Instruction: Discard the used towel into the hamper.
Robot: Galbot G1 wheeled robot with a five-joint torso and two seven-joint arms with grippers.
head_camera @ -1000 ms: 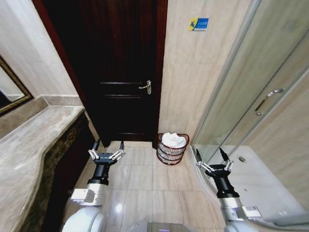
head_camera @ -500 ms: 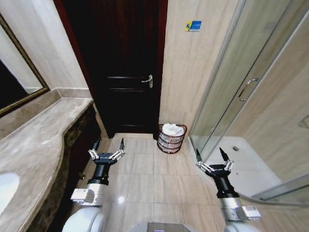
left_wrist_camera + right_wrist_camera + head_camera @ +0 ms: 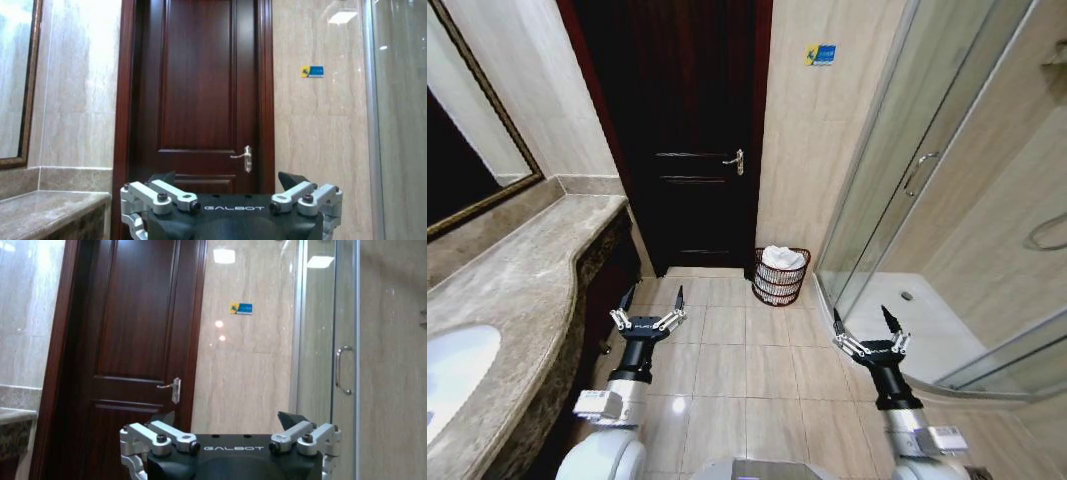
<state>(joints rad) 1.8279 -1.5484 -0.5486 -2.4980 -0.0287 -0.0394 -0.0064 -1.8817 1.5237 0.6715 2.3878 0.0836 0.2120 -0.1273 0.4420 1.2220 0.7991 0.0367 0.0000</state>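
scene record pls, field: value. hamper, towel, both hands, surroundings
hamper: hamper upright on the tiled floor by the wall, between the dark door and the glass shower door
towel: white towel already inside the hamper, showing above its rim
left hand: left hand open, empty, held low, short of the hamper
right hand: right hand open, empty, near the shower tray
counter: stone counter on the robot's left

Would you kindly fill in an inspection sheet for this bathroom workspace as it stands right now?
Surface: tiled floor, bare between the arms.
Job's things: hamper on the floor by the wall beside the dark door; white towel already inside.
Clutter: nothing seen.
Grippers: left gripper and right gripper both open, holding nothing, raised over the floor.
Cables: nothing seen.
Surroundings: marble counter with sink on the left; glass shower enclosure on the right.
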